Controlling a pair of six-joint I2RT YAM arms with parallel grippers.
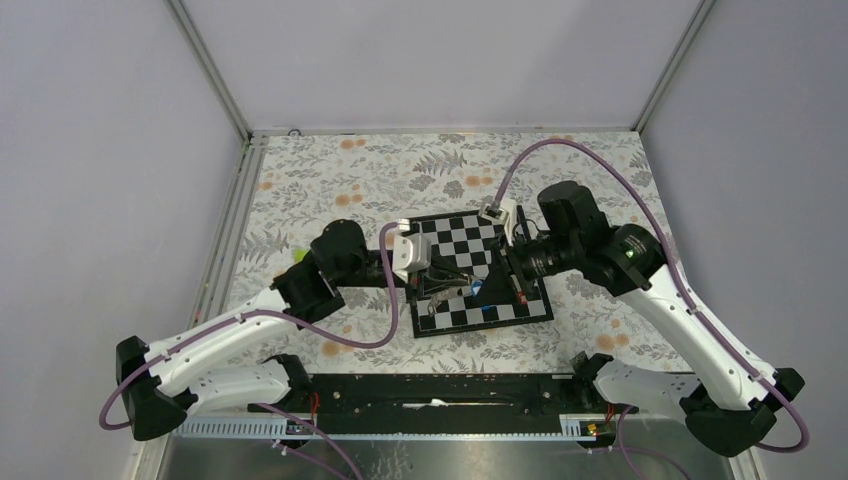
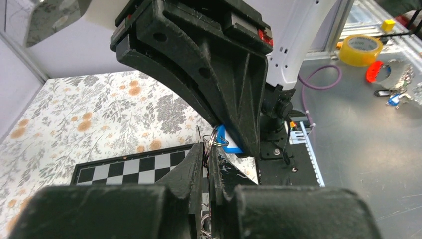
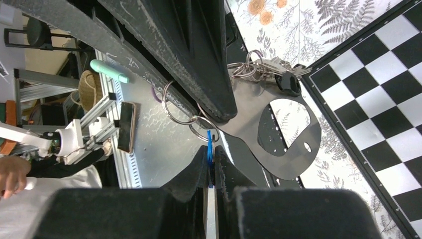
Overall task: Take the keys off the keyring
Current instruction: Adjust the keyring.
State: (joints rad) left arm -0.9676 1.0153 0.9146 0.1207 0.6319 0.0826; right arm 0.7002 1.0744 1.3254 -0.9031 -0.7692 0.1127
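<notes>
Both grippers meet over the chessboard. My left gripper is shut on a thin metal split ring of the keyring. My right gripper is shut on the keyring's small blue piece, which also shows in the left wrist view and from above. Linked metal rings run from the blue piece up past the left fingers. A bunch of silvery keys, one with a black head, hangs from rings beyond those fingers. The fabric strap does not show.
The floral tablecloth surrounds the board. A black rail runs along the near edge. Off the table lie a yellow tape roll, a red object and a phone. A person's hand is far off.
</notes>
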